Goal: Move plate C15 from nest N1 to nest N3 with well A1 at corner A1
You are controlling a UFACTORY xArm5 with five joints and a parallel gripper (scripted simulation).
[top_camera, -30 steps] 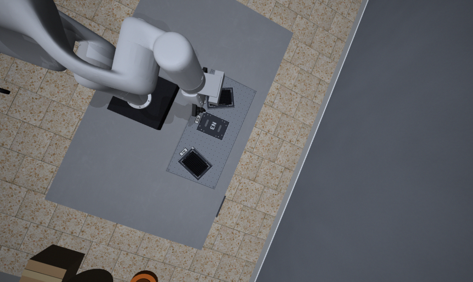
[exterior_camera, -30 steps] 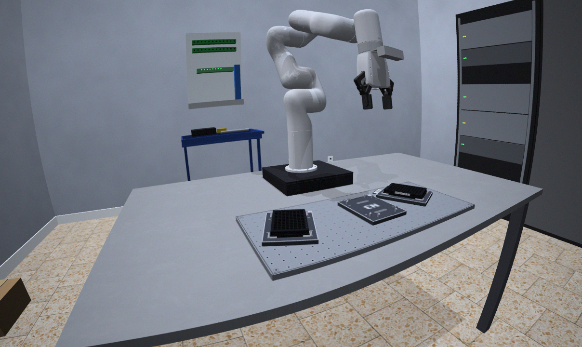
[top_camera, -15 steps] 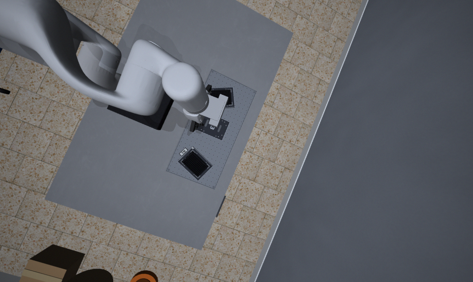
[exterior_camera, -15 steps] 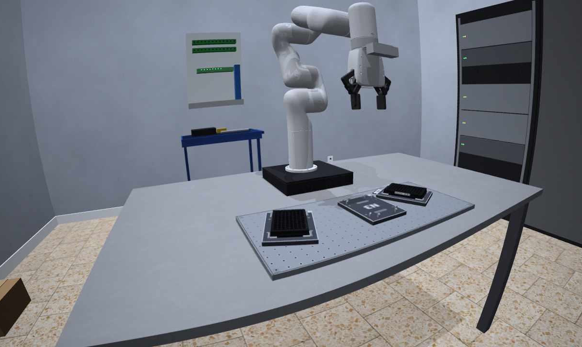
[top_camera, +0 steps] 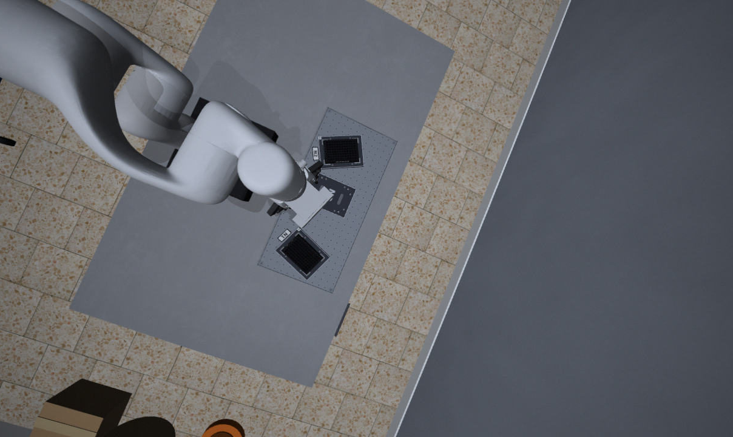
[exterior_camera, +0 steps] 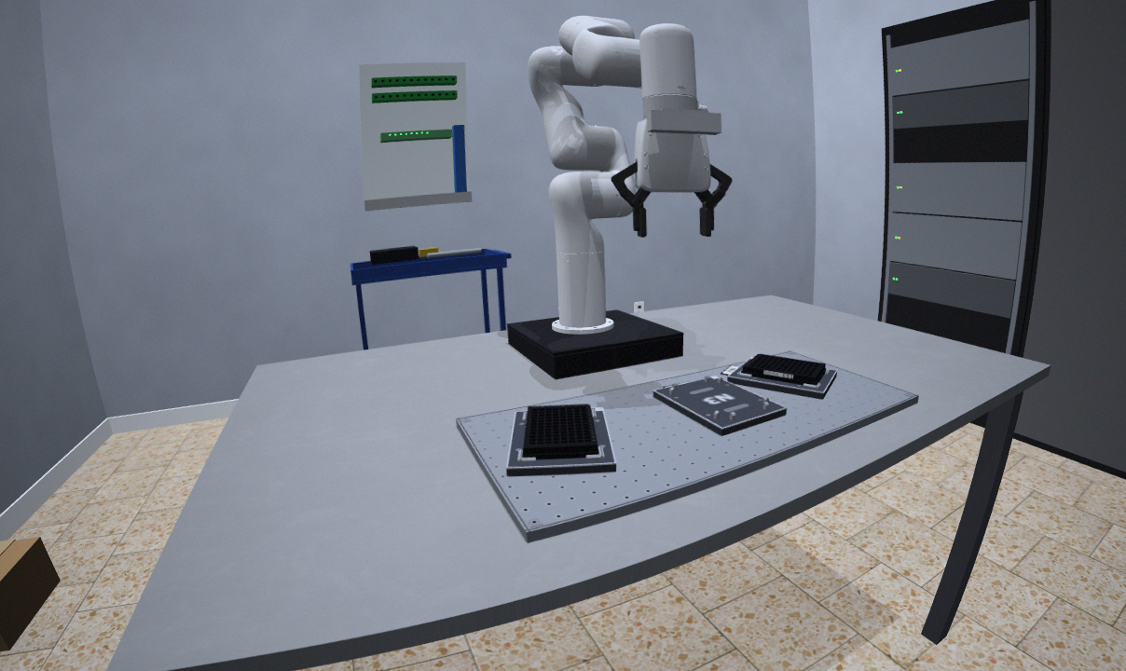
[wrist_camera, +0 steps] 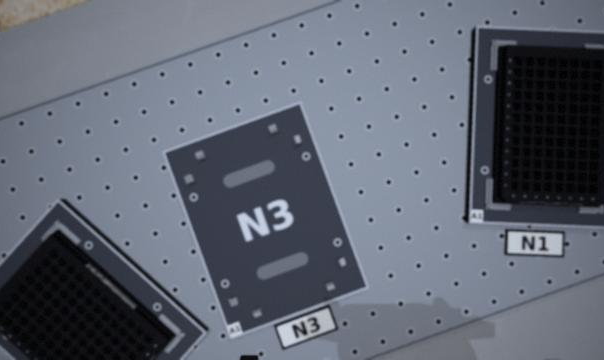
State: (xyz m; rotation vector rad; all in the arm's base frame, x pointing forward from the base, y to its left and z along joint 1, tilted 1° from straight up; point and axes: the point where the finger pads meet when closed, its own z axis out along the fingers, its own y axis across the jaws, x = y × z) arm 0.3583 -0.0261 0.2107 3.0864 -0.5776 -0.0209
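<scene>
- Black and honeycombed with wells, the rectangular plate C15 (wrist_camera: 552,125) sits square inside the grey corner locators of the dark nest N1 (wrist_camera: 479,150), named by the white N1 sign (wrist_camera: 534,243) beside it.
- The dark grey landing nest N3 (wrist_camera: 217,165) lies bare between the two loaded nests, its small locator pegs exposed to take a plate; a tiny A1 tag (wrist_camera: 234,328) marks the target corner.
- The second black well plate C51 (wrist_camera: 67,305) rests on the tilted nest N2 (wrist_camera: 47,225).
- The black two-fingered pincer (exterior_camera: 672,219) hangs high over the perforated grey deck plate (exterior_camera: 801,433) on the grey desk (exterior_camera: 341,500), jaws spread wide and holding nothing, probably to survey before descending on N1.
</scene>
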